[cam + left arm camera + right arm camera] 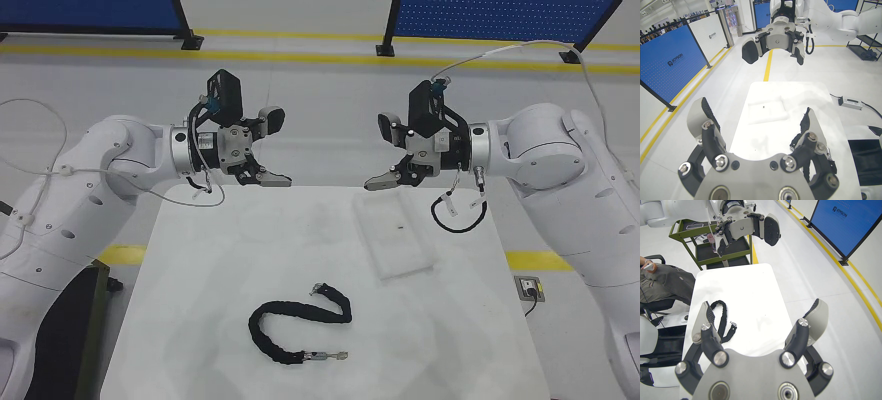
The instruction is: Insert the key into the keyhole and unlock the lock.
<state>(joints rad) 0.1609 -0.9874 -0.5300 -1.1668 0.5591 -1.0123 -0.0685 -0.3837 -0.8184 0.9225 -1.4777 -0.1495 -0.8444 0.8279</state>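
Note:
A black sleeved cable lock [295,328] lies curled near the front of the white table [190,300], with a metal end [335,355] toward the front and another [322,290] farther back. It also appears in the right wrist view as the cable lock [723,310], beside my right gripper's own finger. My left gripper [272,150] hangs open above the table's back left edge. Facing it above the back right is my right gripper [383,155], also open. Both are empty. A tiny dark speck [763,107] sits on a white pad; I cannot identify it.
The flat white pad [398,235] lies on the right half of the table. A green cart [687,237] stands beside the table on the left arm's side. Blue barrier panels [90,15] line the floor behind. A power brick [850,102] lies on the floor.

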